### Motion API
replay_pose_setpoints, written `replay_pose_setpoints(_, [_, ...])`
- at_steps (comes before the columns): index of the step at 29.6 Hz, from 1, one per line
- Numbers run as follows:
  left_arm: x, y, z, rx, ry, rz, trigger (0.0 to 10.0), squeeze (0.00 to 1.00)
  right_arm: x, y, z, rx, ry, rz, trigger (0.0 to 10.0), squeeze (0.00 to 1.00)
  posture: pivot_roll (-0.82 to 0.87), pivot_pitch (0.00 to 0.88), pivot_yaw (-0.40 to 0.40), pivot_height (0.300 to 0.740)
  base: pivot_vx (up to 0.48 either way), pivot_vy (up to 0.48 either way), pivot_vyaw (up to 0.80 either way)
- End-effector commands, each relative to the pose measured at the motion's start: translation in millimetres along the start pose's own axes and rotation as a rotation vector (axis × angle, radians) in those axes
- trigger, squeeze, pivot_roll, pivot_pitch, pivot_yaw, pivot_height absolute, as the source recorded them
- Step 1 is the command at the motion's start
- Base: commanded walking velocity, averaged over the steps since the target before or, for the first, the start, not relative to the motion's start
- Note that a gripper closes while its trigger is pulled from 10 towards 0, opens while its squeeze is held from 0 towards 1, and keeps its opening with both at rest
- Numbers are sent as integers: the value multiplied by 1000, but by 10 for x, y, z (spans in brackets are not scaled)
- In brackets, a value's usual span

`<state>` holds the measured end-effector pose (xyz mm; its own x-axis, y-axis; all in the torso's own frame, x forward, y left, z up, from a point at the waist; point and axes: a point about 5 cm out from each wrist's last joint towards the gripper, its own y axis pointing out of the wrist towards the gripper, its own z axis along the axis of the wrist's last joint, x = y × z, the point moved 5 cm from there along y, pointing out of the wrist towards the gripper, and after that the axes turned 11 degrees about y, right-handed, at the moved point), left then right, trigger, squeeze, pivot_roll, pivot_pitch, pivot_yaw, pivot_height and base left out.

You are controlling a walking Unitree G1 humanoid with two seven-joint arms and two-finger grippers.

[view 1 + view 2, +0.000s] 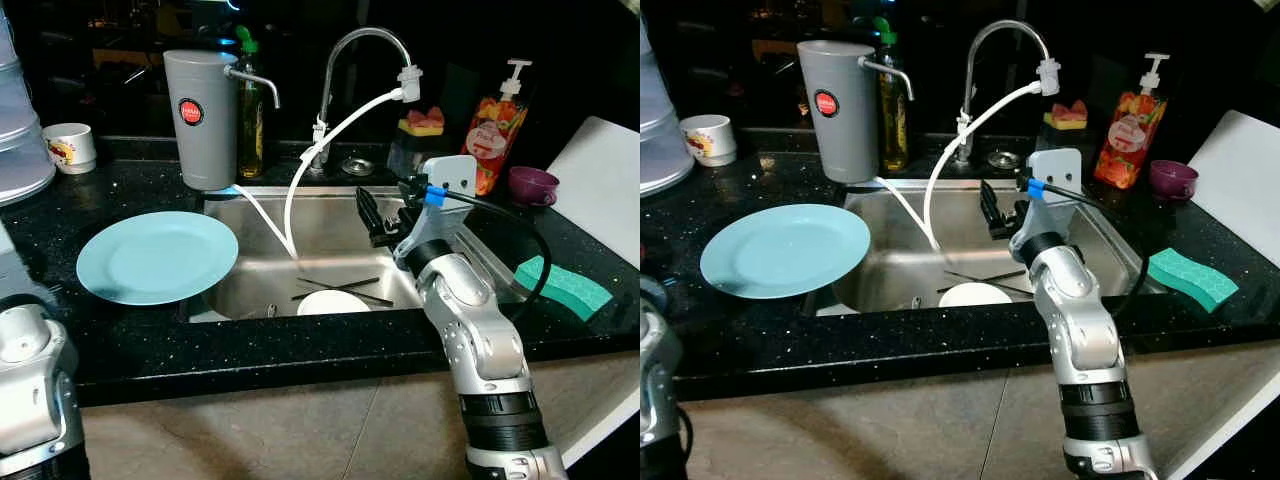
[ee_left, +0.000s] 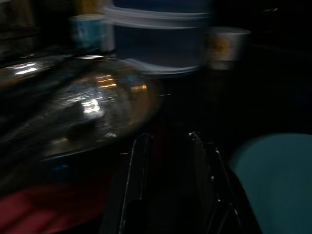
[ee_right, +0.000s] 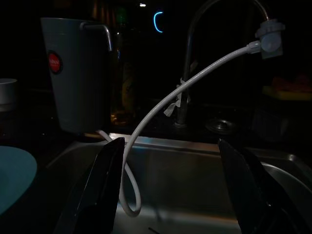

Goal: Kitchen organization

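Note:
A light blue plate [image 1: 158, 255] lies on the black counter just left of the steel sink [image 1: 262, 205]. In the sink bottom rest a small white dish [image 1: 333, 302] and dark chopsticks [image 1: 340, 289]. My right gripper [image 1: 375, 215] hovers over the right half of the sink, open and holding nothing; in the right wrist view its fingers [image 3: 105, 180] stand wide apart, facing the faucet [image 3: 195, 58] and white hose [image 3: 161, 107]. My left arm [image 1: 30, 380] hangs low at the counter's left front; its blurred wrist view shows the plate's edge [image 2: 278, 180] and a shiny steel lid [image 2: 83, 107].
A grey water filter [image 1: 200, 118] and an oil bottle [image 1: 250, 115] stand behind the sink. A soap dispenser [image 1: 495, 125], purple cup [image 1: 532, 184], green sponge [image 1: 565, 287] and white board [image 1: 600, 180] are at the right. A white mug [image 1: 70, 147] sits far left.

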<state>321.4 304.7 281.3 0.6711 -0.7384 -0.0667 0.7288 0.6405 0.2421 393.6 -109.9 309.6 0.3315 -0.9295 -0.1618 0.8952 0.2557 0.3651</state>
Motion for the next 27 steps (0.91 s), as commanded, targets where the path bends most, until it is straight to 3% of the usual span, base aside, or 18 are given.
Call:
replay_pose_setpoints(1, [256,-34,96,35,-30,-113,10000,0,3,10,-12,4,9,-1,10000,0,116,85,-83,740,0,0,0])
replay_pose_setpoints(2, [291,-42,105,35,-38,-131,10000,953,2,10,-11,5,9,-1,10000,0,116,85,-83,740,0,0,0])
replay_pose_setpoints(4, [315,-48,105,32,-42,-142,10000,953,2,9,-9,6,9,-1,10000,0,116,85,-83,740,0,0,0])
replay_pose_setpoints(5, [328,-56,100,26,-51,-147,10000,1000,3,8,-8,6,9,-2,10000,0,116,85,-80,740,0,0,0])
replay_pose_setpoints(7, [327,-60,65,-2,-82,-143,10000,1000,6,6,-7,7,9,-3,10000,0,116,85,-80,740,0,0,0])
replay_pose_setpoints(9, [266,-45,-140,-158,-236,-82,10000,1000,14,2,-10,6,9,-5,10000,0,117,87,-81,740,0,0,0])
replay_pose_setpoints(10, [266,-45,-140,-158,-236,-82,10000,1000,14,2,-10,6,9,-5,10000,0,117,87,-81,740,0,0,0])
replay_pose_setpoints(11, [251,-47,-221,-216,-290,-61,10000,1000,16,1,-10,6,9,-5,10000,0,117,87,-81,740,0,0,0])
replay_pose_setpoints(12, [240,-43,-294,-272,-357,-42,10000,918,17,2,-11,5,10,-5,10000,0,117,87,-81,740,0,0,0])
replay_pose_setpoints(13, [235,-38,-346,-313,-413,-29,10000,0,16,3,-12,5,10,-5,10000,0,117,87,-81,740,0,0,0])
replay_pose_setpoints(19, [238,10,-414,-392,-548,-22,10000,0,8,8,-11,6,11,-2,10000,0,119,87,-84,740,0,0,0])
replay_pose_setpoints(24, [353,-14,-486,-477,-639,-74,10000,0,9,8,-8,8,12,-2,10000,0,119,87,-84,740,0,0,0])
replay_pose_setpoints(25, [442,-45,-524,-534,-710,-108,10000,0,8,8,-7,8,12,-2,10000,0,116,87,-83,740,0,0,0])
replay_pose_setpoints(27, [508,-67,-544,-571,-747,-138,10000,0,6,8,-6,9,12,-2,10000,0,116,87,-83,740,0,0,0])
